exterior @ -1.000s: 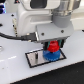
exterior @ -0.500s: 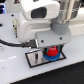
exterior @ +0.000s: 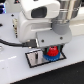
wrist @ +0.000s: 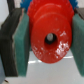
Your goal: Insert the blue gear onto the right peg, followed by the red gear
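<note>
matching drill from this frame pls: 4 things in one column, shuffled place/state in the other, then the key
Things
1. red gear
2. blue gear
3. gripper
4. grey plate

Place or state
A. flat on the white table, black rim
B. shut on a gear, one pad on either side
C. held, centre hole facing the wrist camera
D. on the plate, under the red gear

Pairs: 1-C, 2-D, 3-B, 4-A

The red gear [exterior: 51,50] sits on top of the big blue gear [exterior: 51,56]. Both rest on the grey plate. The peg's tip shows in the red gear's centre hole.
</note>
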